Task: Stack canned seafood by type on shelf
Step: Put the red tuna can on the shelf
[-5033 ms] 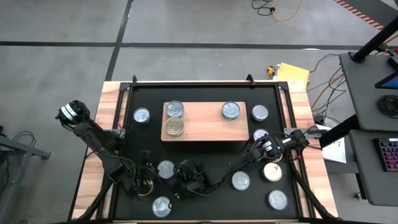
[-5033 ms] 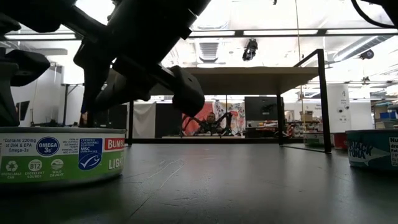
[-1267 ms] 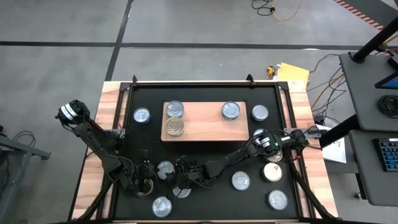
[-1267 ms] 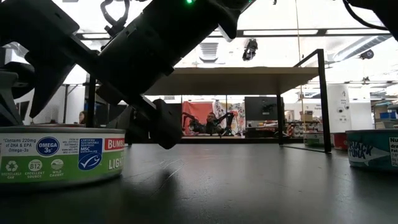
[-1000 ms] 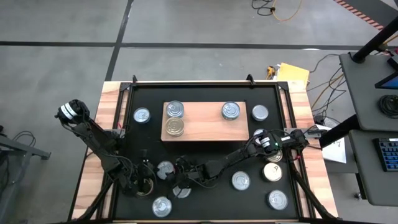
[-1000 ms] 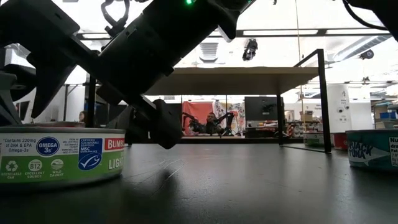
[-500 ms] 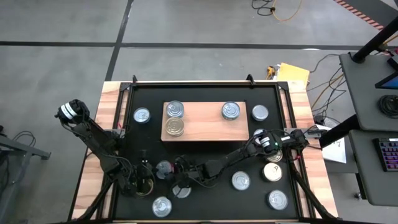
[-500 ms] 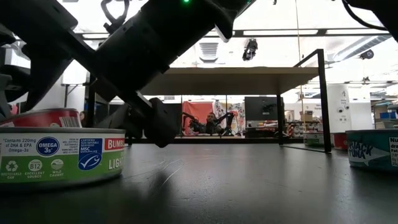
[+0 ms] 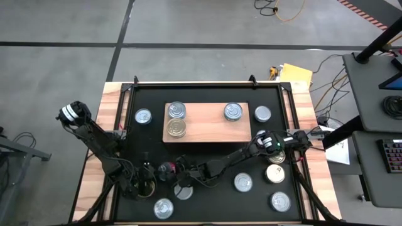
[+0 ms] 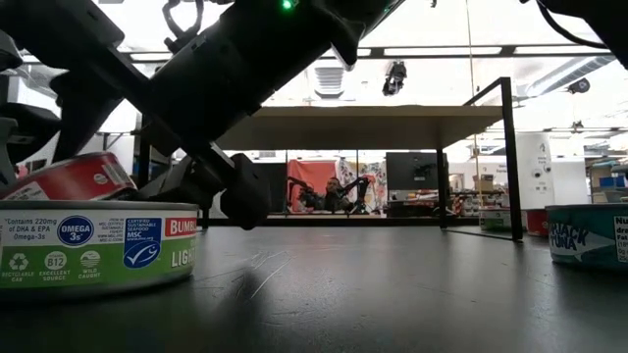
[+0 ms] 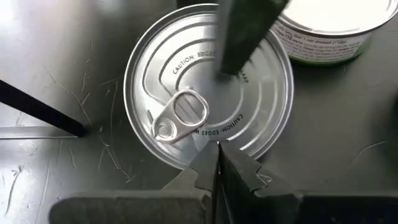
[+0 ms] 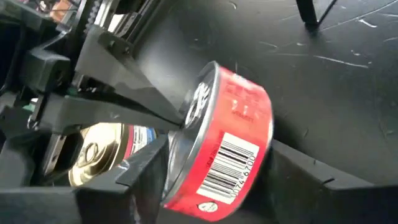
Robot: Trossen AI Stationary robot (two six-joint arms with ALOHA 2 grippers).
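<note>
Lifting a short round red-labelled metal tin [image 12: 221, 146] off the black desk mat [image 9: 207, 100], tilted, near the front left area. Right gripper [image 9: 168, 171] holding this tin between its jaws; left gripper [image 11: 216, 163] waiting with jaws shut over a silver pull-tab tin [image 11: 208, 118]. Probably next: carrying the red tin to the light-wood rectangular shelf [image 9: 207, 129] and levelling it onto matching cans.
</note>
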